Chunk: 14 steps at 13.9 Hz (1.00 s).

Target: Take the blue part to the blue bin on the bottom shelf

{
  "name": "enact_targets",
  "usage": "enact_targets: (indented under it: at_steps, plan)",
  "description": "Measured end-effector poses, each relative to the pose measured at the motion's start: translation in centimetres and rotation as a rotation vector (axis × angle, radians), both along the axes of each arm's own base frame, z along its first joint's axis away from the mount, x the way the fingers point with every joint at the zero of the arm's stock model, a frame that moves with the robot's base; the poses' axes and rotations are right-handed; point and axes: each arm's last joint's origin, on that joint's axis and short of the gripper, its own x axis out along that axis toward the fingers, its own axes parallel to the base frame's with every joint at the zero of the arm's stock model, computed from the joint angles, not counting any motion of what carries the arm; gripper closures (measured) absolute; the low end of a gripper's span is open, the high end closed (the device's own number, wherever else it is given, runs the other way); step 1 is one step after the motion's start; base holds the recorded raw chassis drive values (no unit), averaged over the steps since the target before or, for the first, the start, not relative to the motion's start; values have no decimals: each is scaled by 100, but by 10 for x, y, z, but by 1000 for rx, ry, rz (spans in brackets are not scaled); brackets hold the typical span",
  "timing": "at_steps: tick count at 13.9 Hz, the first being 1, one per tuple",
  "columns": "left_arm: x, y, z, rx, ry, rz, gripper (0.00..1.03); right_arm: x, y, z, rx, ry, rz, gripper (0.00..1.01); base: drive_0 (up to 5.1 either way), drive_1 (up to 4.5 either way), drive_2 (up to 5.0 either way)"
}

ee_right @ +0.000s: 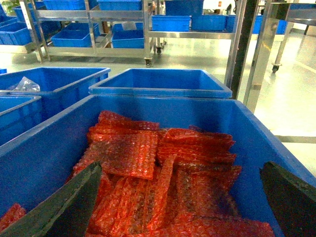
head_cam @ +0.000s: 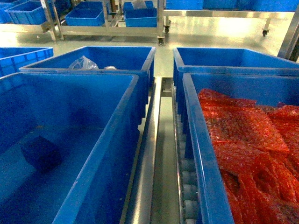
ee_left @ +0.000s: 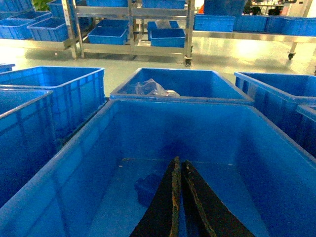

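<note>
The blue part (head_cam: 40, 152), a small dark navy block, lies on the floor of the big blue bin (head_cam: 96, 154) at the left. In the left wrist view it shows as a dark lump (ee_left: 148, 187) just left of my left gripper (ee_left: 178, 161). That gripper hangs above the bin (ee_left: 207, 129), shut, with nothing between its fingers and apart from the part. My right gripper (ee_right: 180, 167) stands wide open over the crate of red packets (ee_right: 163, 173). Neither gripper shows in the head view. The bins rest on the steel bottom shelf (head_cam: 152, 140) with white rollers (head_cam: 188, 189).
Behind the blue bin stands a crate with a clear plastic bag (head_cam: 84, 63). Another blue crate (head_cam: 233, 58) sits behind the red-packet crate (head_cam: 252, 140). More blue crates (ee_left: 49, 94) stand at the left. Steel racks on castors (head_cam: 112, 18) with blue bins line the far floor.
</note>
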Motion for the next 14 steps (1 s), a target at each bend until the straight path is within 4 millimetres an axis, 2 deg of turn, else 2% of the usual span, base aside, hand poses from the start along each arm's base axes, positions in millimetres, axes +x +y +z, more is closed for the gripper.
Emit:
enact_targets:
  at_steps: [5, 9, 11, 14]
  plan:
    - [-8, 0, -10, 0, -10, 1, 101, 0, 0, 0, 0, 0, 0, 3, 0, 0, 0]
    - [-13, 0, -10, 0, -16, 1, 101, 0, 0, 0, 0, 0, 0, 3, 0, 0, 0]
    - [-23, 0, -16, 1, 19, 2, 101, 0, 0, 0, 0, 0, 0, 3, 0, 0, 0]
    - [-24, 0, -13, 2, -5, 3, 101, 0, 0, 0, 0, 0, 0, 3, 0, 0, 0]
